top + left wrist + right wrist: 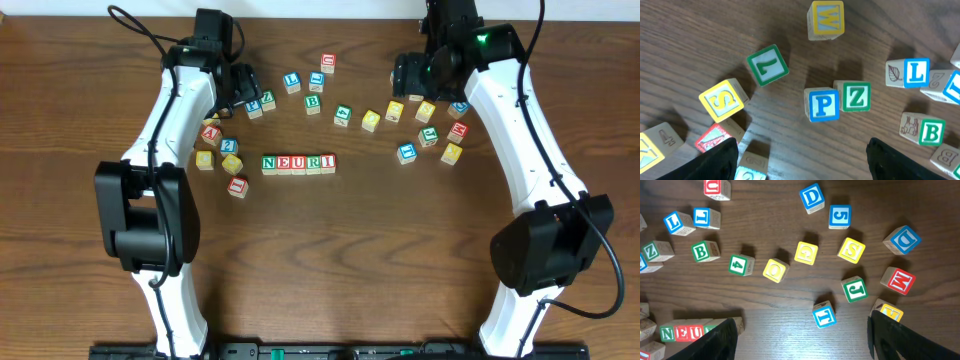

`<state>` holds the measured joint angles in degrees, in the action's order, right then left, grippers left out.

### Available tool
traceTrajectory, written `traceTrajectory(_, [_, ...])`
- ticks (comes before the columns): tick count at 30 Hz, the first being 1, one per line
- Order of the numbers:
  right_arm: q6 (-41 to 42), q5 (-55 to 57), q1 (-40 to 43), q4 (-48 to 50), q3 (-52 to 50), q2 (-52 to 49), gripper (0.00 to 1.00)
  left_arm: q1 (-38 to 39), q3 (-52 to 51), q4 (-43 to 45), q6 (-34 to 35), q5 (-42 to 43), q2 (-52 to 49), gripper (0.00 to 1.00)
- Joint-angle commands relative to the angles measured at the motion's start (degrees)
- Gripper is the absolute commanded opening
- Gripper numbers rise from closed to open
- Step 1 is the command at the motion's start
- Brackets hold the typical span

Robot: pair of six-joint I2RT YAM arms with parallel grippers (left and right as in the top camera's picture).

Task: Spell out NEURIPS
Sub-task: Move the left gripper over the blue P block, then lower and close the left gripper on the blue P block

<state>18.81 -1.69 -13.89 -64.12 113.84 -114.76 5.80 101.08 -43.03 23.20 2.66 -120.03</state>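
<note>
On the table (330, 230) five cubes stand touching in a straight line, the NEURI row (298, 163), reading green N, red E, red U, green R, red I from left to right in the overhead view. The blue P (824, 105) lies apart from that row, up among the loose cubes by the left arm, face up and touching a green Z (856, 96) on its right in the left wrist view. The left end effector (801, 150) hangs over this spot with its fingers (715, 160) spread wide and nothing between them; the P sits just ahead of the gap. A left-side S (721, 100), yellow, lies to the left of the P, tilted, near a green L (767, 65) and a yellow W (826, 19). The right end effector (800, 330) is also spread apart and empty, above the scatter on the right. There a right-side S (851, 250), yellow too, lies between a yellow G (806, 252) and a blue D (901, 239), with a green J (855, 289) just below it. The row's left end shows at the lower left of the right wrist view.
</note>
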Motion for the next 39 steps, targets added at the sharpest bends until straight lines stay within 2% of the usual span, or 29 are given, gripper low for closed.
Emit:
traceTrajectory(1, [-0.7, -0.2, 0.3, -0.2, 0.7, -0.7, 0.8, 0.0, 1.5, 0.8, 0.9, -0.7, -1.9, 0.8])
traceTrajectory(6, [-0.7, -0.2, 0.3, -0.3, 0.7, -0.7, 0.8, 0.0, 1.5, 1.8, 1.2, -0.7, -3.1, 0.77])
traceTrajectory(24, [-0.7, 0.2, 0.3, -0.9, 0.7, -0.7, 0.8, 0.1, 1.5, 7.3, 1.8, -0.7, -7.8, 0.77])
traceTrajectory(39, [-0.7, 1.4, 0.3, -1.5, 0.7, -0.7, 0.8, 0.1, 1.3, 7.6, 1.7, -0.7, -9.9, 0.77])
